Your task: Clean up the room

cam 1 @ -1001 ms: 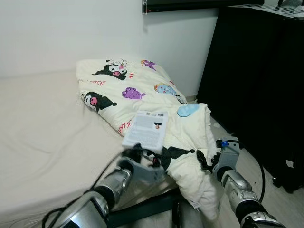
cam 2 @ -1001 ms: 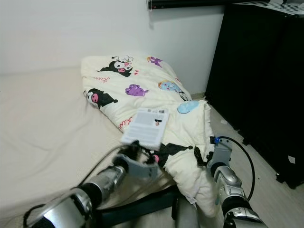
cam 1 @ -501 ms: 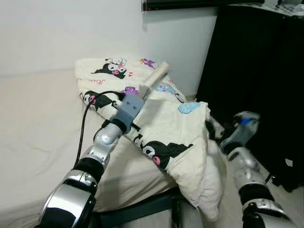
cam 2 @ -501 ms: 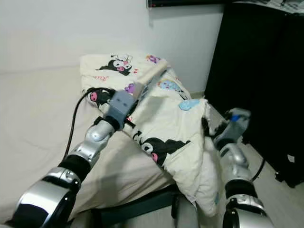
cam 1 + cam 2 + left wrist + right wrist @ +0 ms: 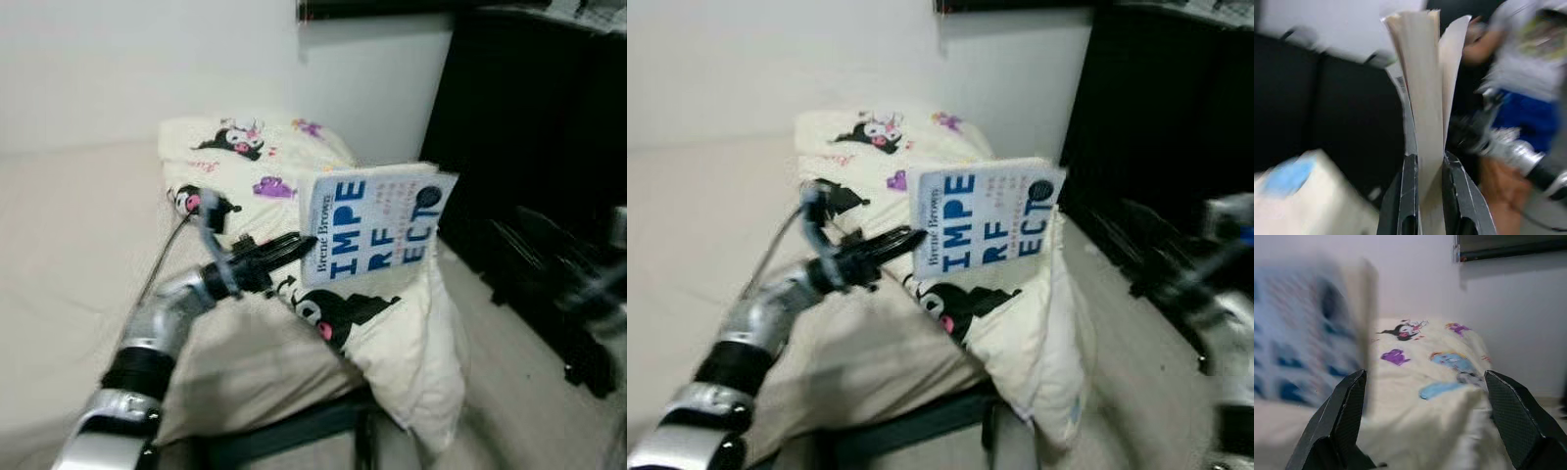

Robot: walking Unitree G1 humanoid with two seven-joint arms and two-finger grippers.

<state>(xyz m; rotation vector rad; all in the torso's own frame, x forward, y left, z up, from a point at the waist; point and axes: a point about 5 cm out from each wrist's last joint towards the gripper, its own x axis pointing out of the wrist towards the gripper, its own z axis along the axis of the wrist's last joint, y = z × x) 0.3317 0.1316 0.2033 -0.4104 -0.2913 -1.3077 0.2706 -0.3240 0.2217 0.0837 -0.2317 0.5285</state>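
My left gripper point(image 5: 299, 245) is shut on the left edge of a white book point(image 5: 377, 223) with big blue letters. It holds the book upright in the air, above the near end of a cream blanket point(image 5: 255, 166) printed with cartoon figures. In the left wrist view the book's pages point(image 5: 1422, 73) stand between the two black fingers point(image 5: 1409, 196). My right arm point(image 5: 1225, 294) is raised at the right, blurred, in front of the black wardrobe. In the right wrist view my right gripper point(image 5: 1424, 377) is open wide, facing the blanket point(image 5: 1449, 357) and the blurred book point(image 5: 1308, 333).
The blanket lies folded on a bed point(image 5: 69, 245) against a white wall, with one end hanging over the bed's corner. A tall black wardrobe point(image 5: 529, 127) stands at the right, with a strip of pale floor point(image 5: 509, 392) between. A blurred person point(image 5: 1523, 63) appears in the left wrist view.
My left gripper has lifted the book off the blanket, swung it to the right and turned it upright, cover facing me. My right arm has risen and moved right.
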